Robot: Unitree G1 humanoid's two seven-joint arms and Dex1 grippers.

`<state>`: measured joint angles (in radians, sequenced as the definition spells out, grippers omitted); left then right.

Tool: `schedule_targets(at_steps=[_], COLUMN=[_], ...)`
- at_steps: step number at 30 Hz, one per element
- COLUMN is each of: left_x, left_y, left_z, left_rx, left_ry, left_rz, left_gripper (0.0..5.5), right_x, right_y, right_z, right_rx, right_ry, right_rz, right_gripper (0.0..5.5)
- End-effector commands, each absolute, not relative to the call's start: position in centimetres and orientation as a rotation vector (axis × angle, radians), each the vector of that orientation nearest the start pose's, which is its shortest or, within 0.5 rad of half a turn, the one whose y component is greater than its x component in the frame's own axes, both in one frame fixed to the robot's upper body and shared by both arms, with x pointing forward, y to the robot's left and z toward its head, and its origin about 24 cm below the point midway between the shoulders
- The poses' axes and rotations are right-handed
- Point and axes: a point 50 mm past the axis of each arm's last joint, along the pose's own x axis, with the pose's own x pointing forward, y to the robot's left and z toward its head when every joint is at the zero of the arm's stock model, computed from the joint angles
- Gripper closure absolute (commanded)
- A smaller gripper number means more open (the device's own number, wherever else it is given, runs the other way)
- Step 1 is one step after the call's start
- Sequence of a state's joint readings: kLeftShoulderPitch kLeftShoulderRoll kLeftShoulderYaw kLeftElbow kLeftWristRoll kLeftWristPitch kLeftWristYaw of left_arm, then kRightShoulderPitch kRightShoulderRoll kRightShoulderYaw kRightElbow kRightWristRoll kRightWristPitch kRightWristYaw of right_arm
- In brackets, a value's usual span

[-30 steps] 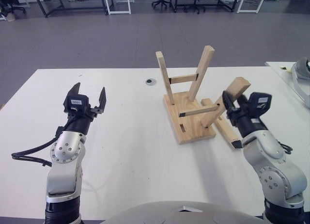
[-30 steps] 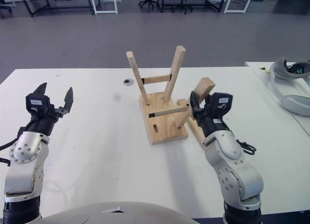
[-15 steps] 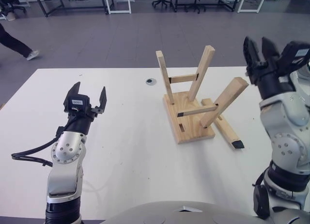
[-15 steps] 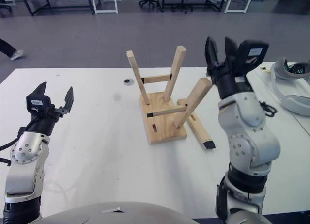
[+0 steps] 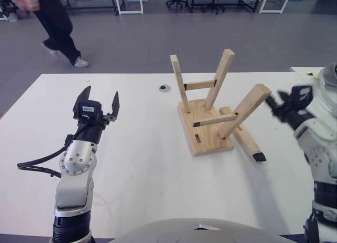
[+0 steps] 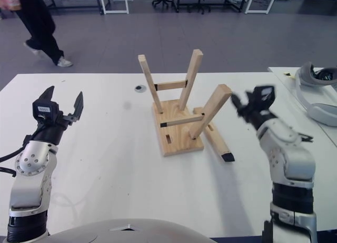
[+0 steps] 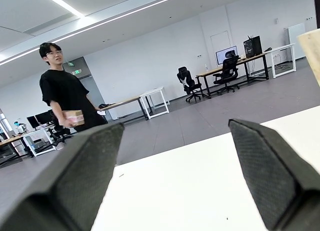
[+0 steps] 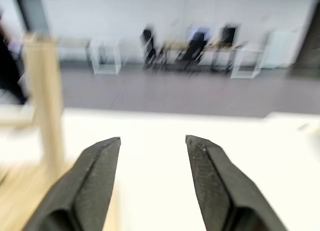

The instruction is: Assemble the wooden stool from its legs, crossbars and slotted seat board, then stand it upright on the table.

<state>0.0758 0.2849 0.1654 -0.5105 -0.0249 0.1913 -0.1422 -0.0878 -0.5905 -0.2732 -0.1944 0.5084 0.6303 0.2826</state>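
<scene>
The wooden stool lies upside down mid-table, its seat board (image 5: 205,130) flat on the white table (image 5: 142,148). Three legs stick up: a back left one (image 5: 179,82), a back right one (image 5: 219,77) and a slanted near one (image 5: 245,110). One crossbar joins the back two; another sticks out from the slanted one, its other end free. One loose leg (image 5: 246,142) with a black tip lies beside the board. My right gripper (image 6: 239,102) hovers open just right of the slanted leg's top, apart from it; its own view (image 8: 152,181) has a leg (image 8: 45,101) beyond. My left gripper (image 5: 99,103) stands open far left, holding nothing (image 7: 172,181).
A small round grommet (image 5: 164,88) sits in the table behind the stool. A white headset (image 6: 316,90) rests on a neighbouring table at the far right. Bare tabletop stretches between my left gripper and the stool.
My right gripper left the slanted leg, swung high, then dropped to the right of the leg's top. The stool stayed put. My left gripper shifted slightly.
</scene>
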Motion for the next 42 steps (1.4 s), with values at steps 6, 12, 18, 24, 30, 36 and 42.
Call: schedule_targets(at_steps=[6,12,18,24,30,36,42], left_x=[23.2,23.4,23.8,24.5,26.8,28.3,28.1], left_y=[20.5,19.9,19.6,18.9,17.3,16.1,14.7], left_z=[13.9,13.8,14.1,15.3,22.4,32.6,37.4], left_rx=[0.324,0.338,0.352,0.298,0.091,-0.446,-0.673], left_ry=[-0.237,-0.234,-0.242,-0.281,-0.436,-0.53,-0.479], left_rz=[-0.085,-0.127,-0.147,-0.155,-0.273,-0.597,-0.856], left_gripper=[1.64,1.64,1.64,1.64,1.64,1.64,1.64], right_x=[23.4,23.3,23.2,24.8,29.0,29.8,27.6], right_y=[-26.8,-25.6,-24.9,-25.4,-26.7,-24.4,-18.5], right_z=[6.6,5.8,4.3,5.0,12.8,29.3,35.8], right_rx=[-0.039,-0.093,-0.16,-0.152,-0.144,-0.257,-0.404], right_ry=[0.5,0.565,0.666,0.583,0.122,-0.531,-0.784], right_rz=[0.331,0.366,0.311,0.174,-0.013,0.099,0.452], right_gripper=[2.14,2.14,2.33,3.41,3.43,3.43,3.43])
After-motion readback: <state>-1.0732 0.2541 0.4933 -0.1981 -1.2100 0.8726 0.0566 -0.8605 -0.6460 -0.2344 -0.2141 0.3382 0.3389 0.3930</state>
